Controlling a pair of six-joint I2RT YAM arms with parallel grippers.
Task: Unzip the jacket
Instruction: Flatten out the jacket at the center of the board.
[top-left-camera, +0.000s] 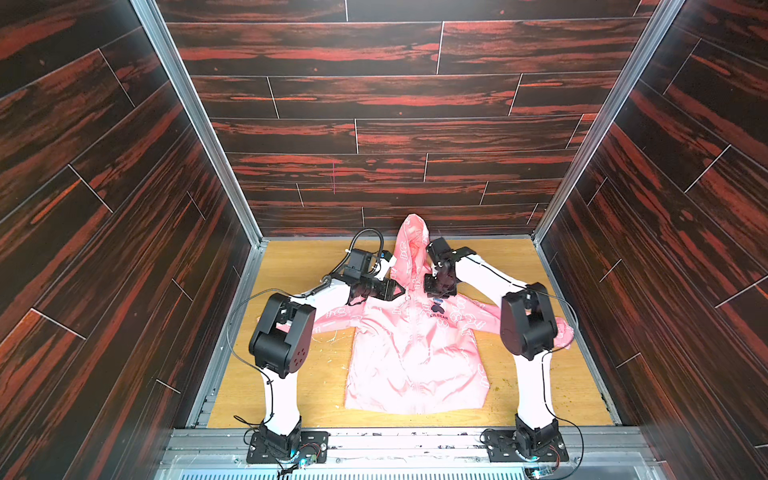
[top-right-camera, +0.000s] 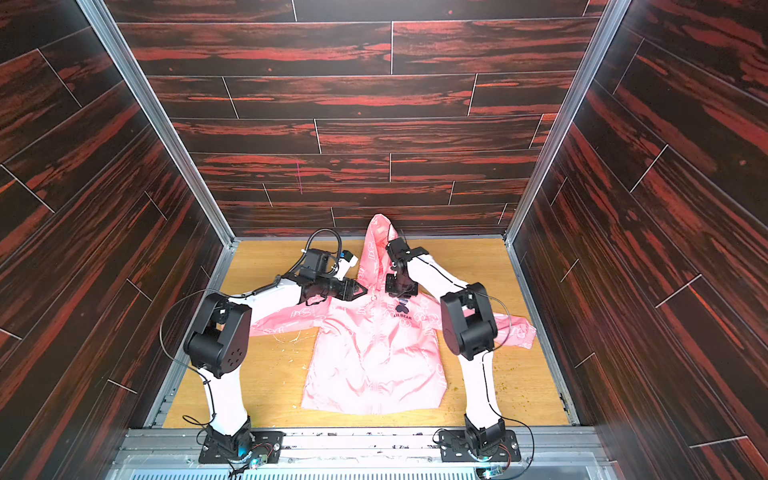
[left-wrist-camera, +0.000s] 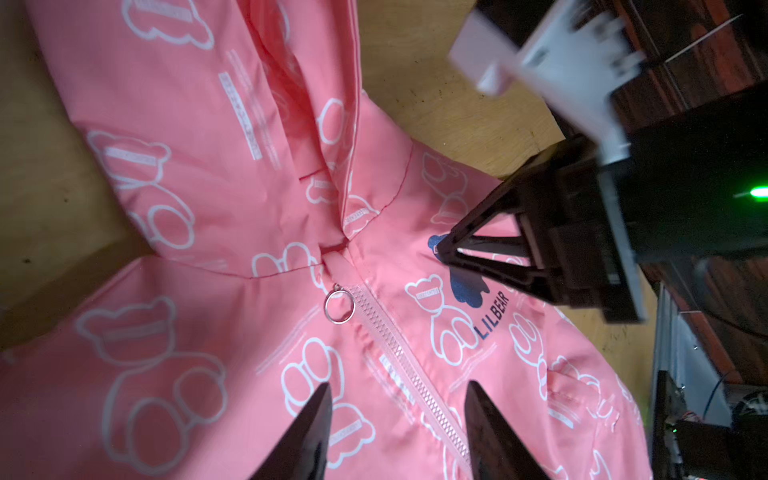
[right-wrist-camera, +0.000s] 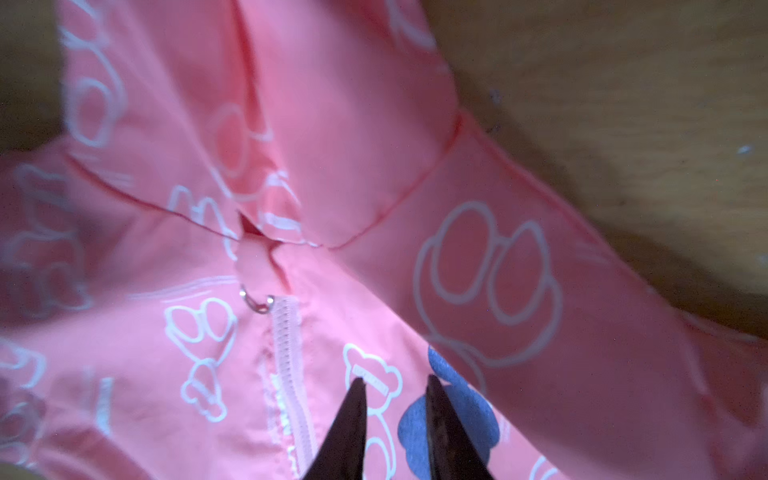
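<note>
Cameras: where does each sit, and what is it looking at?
Both top views: high overhead, looking down at the jacket on the table; both arms show.
Left wrist: on the left arm, facing the zip ring; left gripper and right gripper show.
Right wrist: on the right arm, facing that zip ring; right gripper shows.
Shared: both wrist views see zip ring and bear logo.

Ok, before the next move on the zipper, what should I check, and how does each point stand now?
1. Jacket lies flat, front up: ok.
2. Zipper closed up to the collar, nothing opened yet: ok.
3. Ring free and in view: ok.
4. Left gripper open and empty: ok; the zipper shows between its jaws.
5. Right gripper on the ring: not ok; it is slightly open, empty, by the bear logo.
6. Cloth pinned down near the collar: cannot tell.
</note>
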